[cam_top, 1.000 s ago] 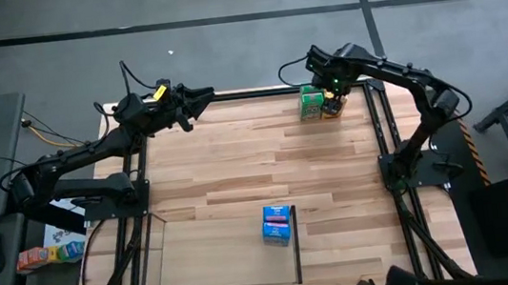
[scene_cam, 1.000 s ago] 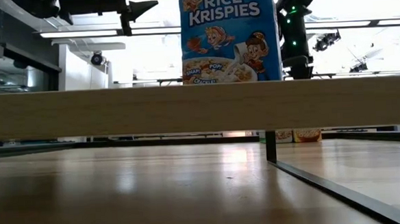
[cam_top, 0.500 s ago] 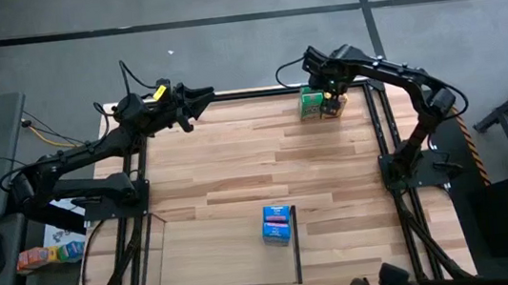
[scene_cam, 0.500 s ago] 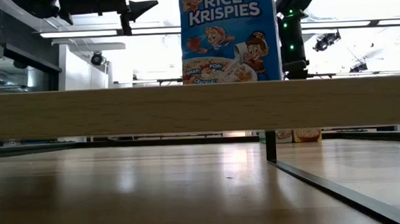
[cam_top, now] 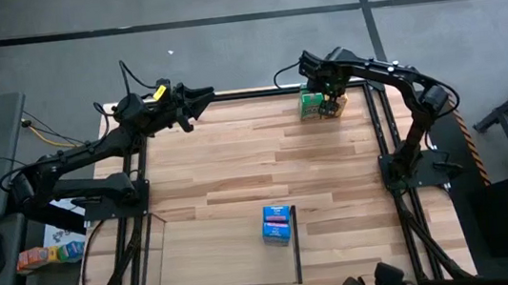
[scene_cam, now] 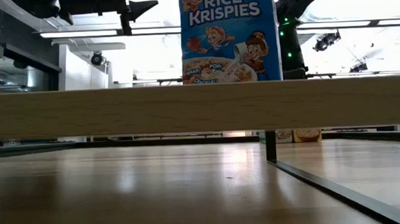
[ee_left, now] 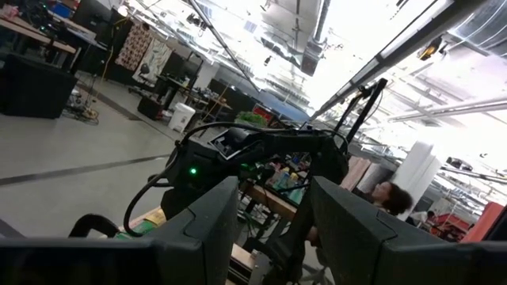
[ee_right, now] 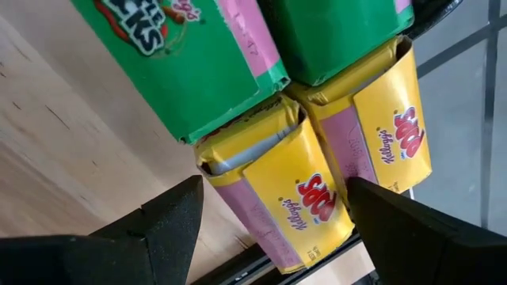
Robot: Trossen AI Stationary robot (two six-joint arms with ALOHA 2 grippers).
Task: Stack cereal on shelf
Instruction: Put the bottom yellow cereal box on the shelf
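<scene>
One blue cereal box [cam_top: 278, 224] stands upright on the pale flat shelf [cam_top: 210, 258], next to the shelf's thin black bar [cam_top: 297, 253]. It fills the upper middle of the low view [scene_cam: 230, 35]; I see no second blue box. Two green boxes [ee_right: 198, 63] and two yellow boxes [ee_right: 273, 198] lie packed together at the table's far right corner [cam_top: 319, 104]. My right gripper [ee_right: 269, 229] is open above them, one finger on either side of a yellow box. My left gripper [cam_top: 203, 100] is open and empty, raised over the far left corner.
The black metal frame [cam_top: 383, 137] runs along the table's edges, close behind the green and yellow boxes. The wooden tabletop [cam_top: 237, 164] lies bare between the boxes and the shelf. A desk with small items [cam_top: 46, 252] stands off the table's left side.
My right gripper has shifted a little toward the table's left, staying above the green and yellow boxes. The boxes and the blue box have kept still.
</scene>
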